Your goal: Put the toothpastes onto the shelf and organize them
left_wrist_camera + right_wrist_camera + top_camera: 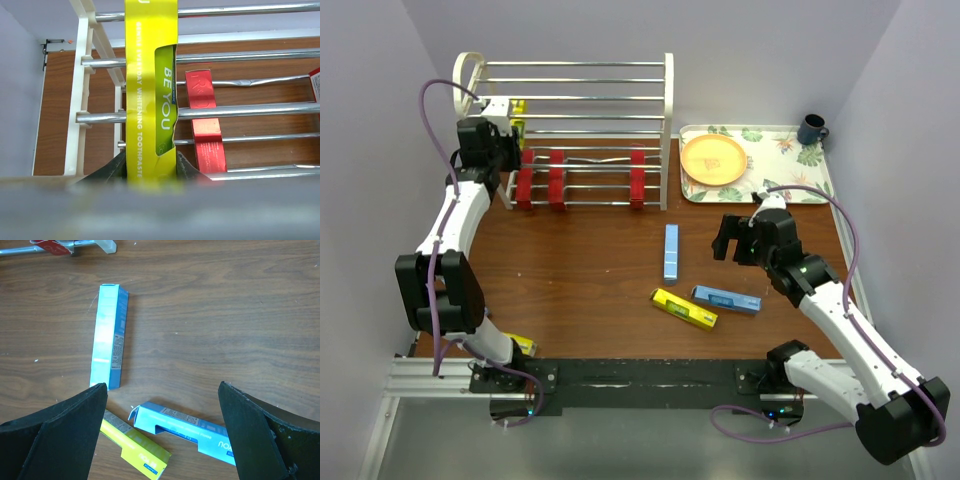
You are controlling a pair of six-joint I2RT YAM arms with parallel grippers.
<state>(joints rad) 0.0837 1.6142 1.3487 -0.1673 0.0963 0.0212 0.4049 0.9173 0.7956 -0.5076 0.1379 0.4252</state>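
Left gripper point(150, 169) clamps a yellow toothpaste point(150, 75) at the shelf point(250, 111); right gripper point(162, 387) gapes wide.

Yellow toothpaste carton point(150, 75) at shelf point(82, 75) left end: "BE YOU" in white on green panel; "EVERYDAY WHITENING TOOTHPASTE" along yellow face. Red carton point(205, 125) just right: embossed lettering, illegible. Blue carton point(185, 432) on counter point(225, 315): print unreadable.
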